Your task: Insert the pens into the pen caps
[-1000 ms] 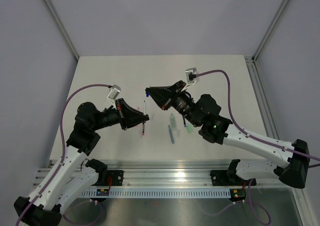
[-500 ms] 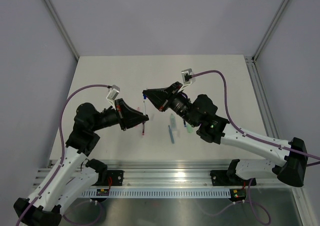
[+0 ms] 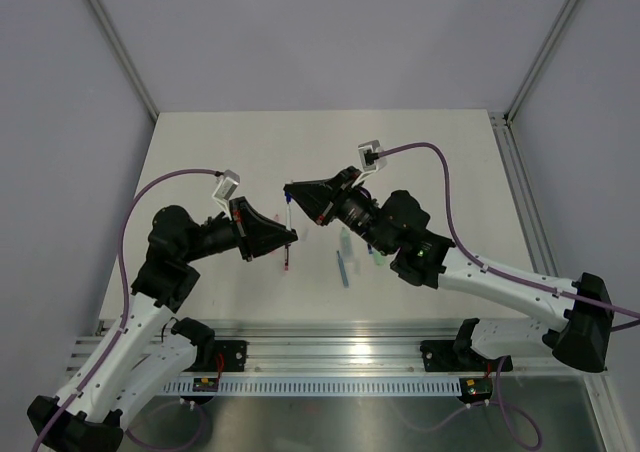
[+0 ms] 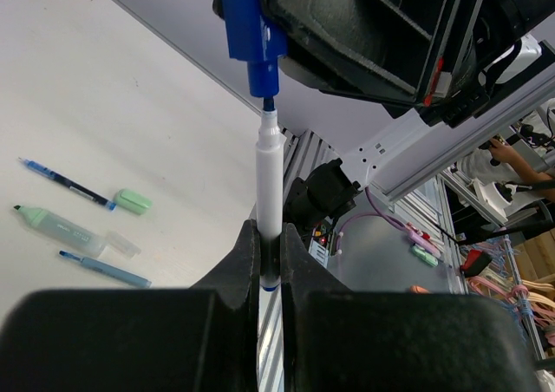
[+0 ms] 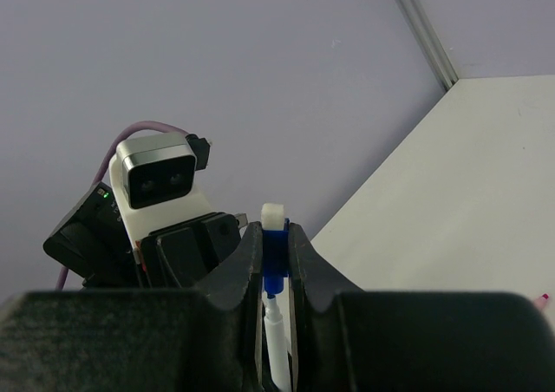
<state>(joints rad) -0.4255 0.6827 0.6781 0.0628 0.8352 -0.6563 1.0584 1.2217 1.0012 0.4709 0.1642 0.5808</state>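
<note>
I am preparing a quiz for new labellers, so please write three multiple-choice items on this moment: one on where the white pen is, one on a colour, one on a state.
1. Where is the white pen?
A. clamped in the left pincer
B. lying flat
C. in a drawer

2. What colour is the cap in the right pincer?
A. pink
B. blue
C. green

3. How far is the pen in that cap?
A. fully capped
B. only its tip is at the cap's mouth
C. it points away from the cap

Answers:
1 A, the left wrist view shows the pincer shut on its barrel.
2 B, both wrist views show blue plastic.
3 B, the whole white barrel is outside the cap.
</note>
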